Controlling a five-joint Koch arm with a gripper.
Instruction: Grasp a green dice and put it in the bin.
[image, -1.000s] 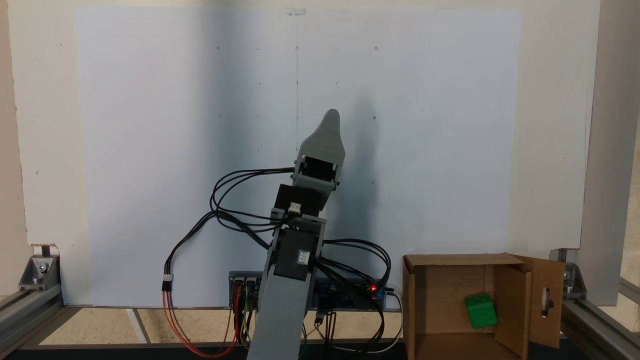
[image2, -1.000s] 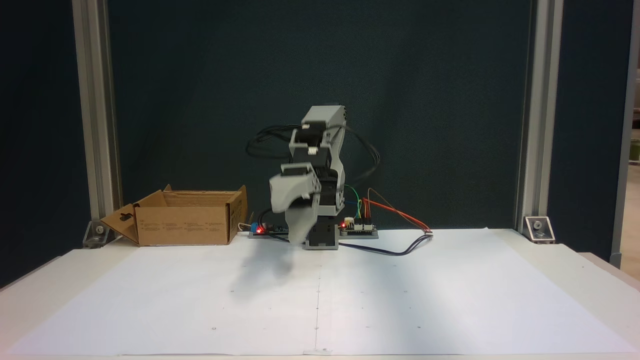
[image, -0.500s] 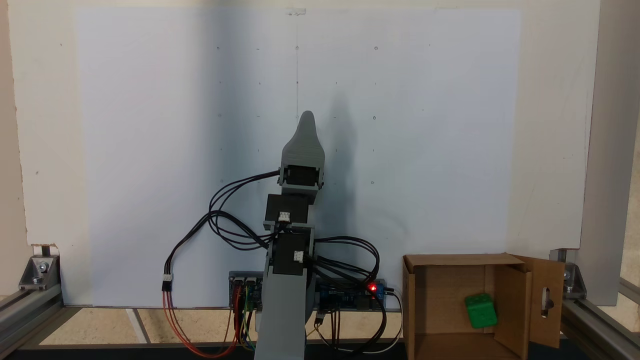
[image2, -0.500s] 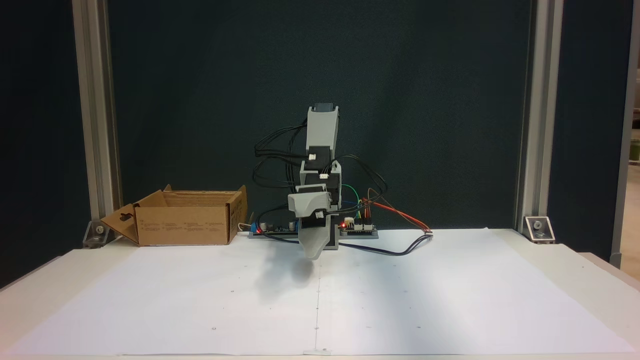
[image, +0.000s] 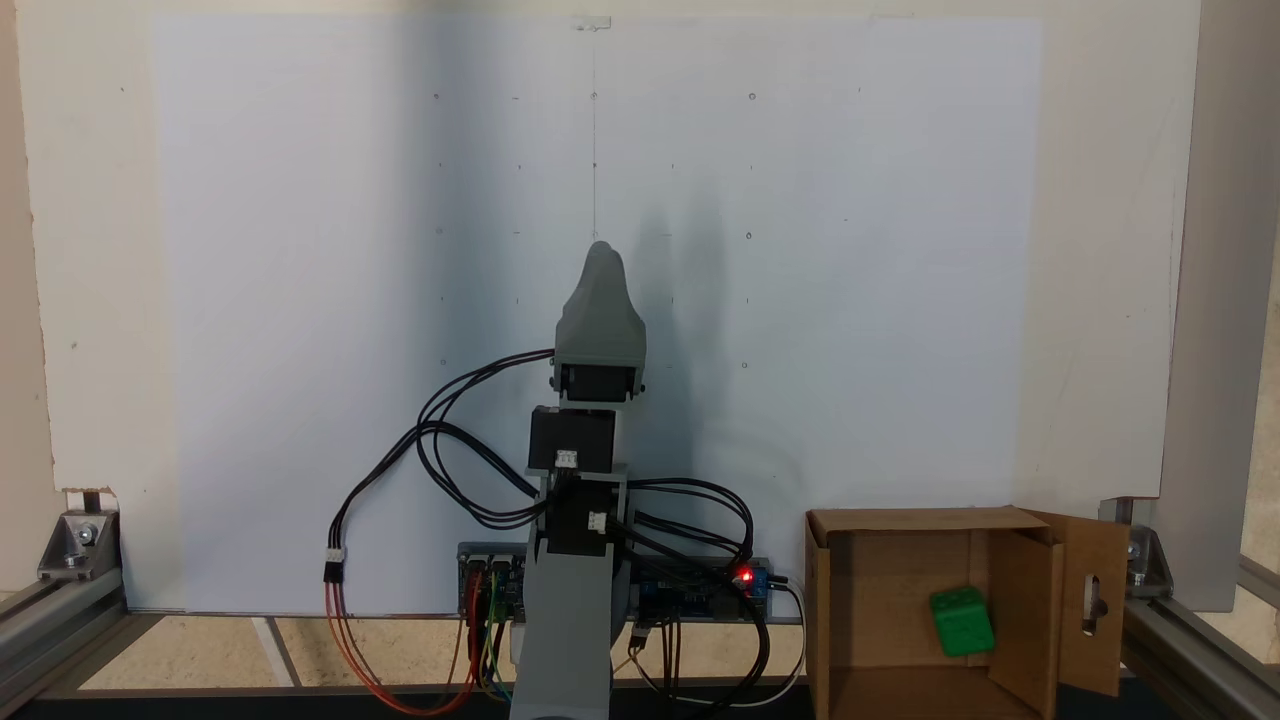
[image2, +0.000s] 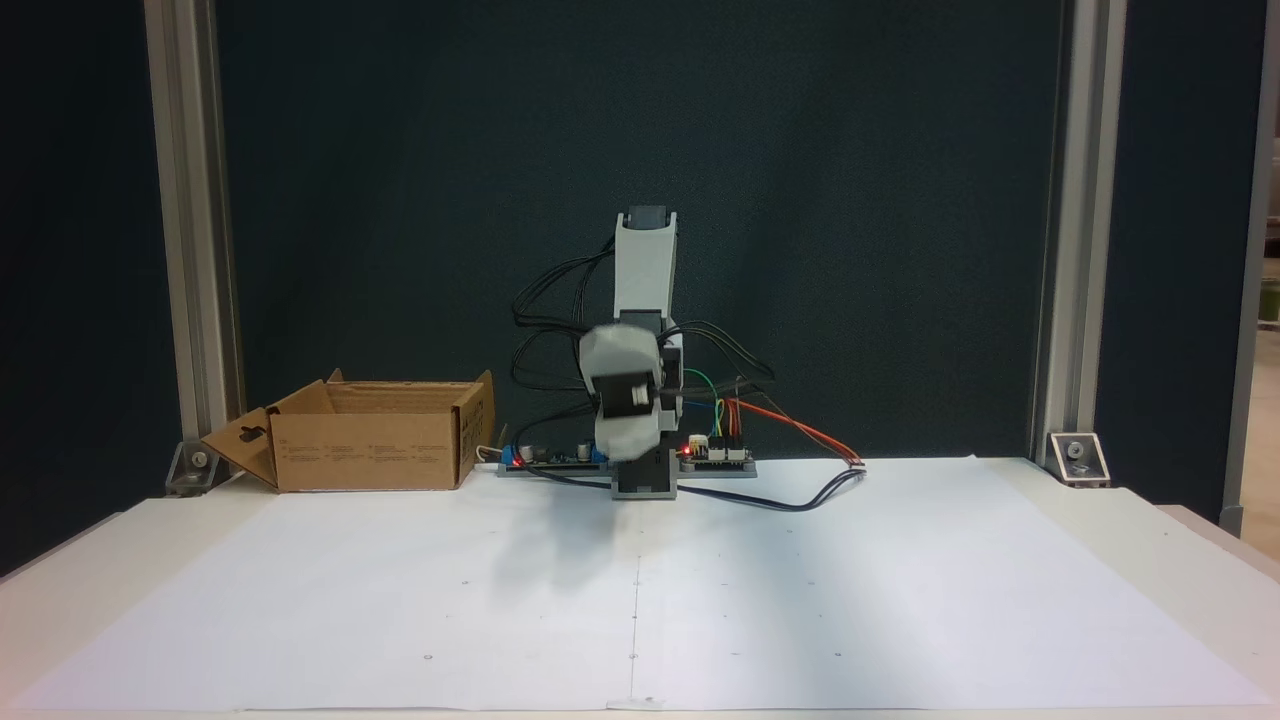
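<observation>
The green dice (image: 962, 621) lies inside the bin (image: 910, 520), a brown cardboard box, against its right inner wall. In a fixed view the bin (image2: 370, 440) stands at the back left of the table, and its walls hide the dice. My gripper (image: 600, 250) is a grey tapered shape over the white sheet, well apart from the bin and holding nothing. In a fixed view the gripper (image2: 627, 448) is blurred, hanging in front of the arm's base. Only one tip shows, so the gap between the jaws cannot be read.
A large white paper sheet (image: 300, 300) covers the table. Circuit boards (image2: 715, 455) and looping cables (image: 450, 440) sit around the arm's base. Aluminium frame posts (image2: 190, 250) stand at the back corners. One bin flap (image: 1095, 600) with a slot hangs open.
The arm has swung from the bin's side back to the centre line, and the gripper has drawn in toward the base and risen slightly. The dice has stayed still in the bin.
</observation>
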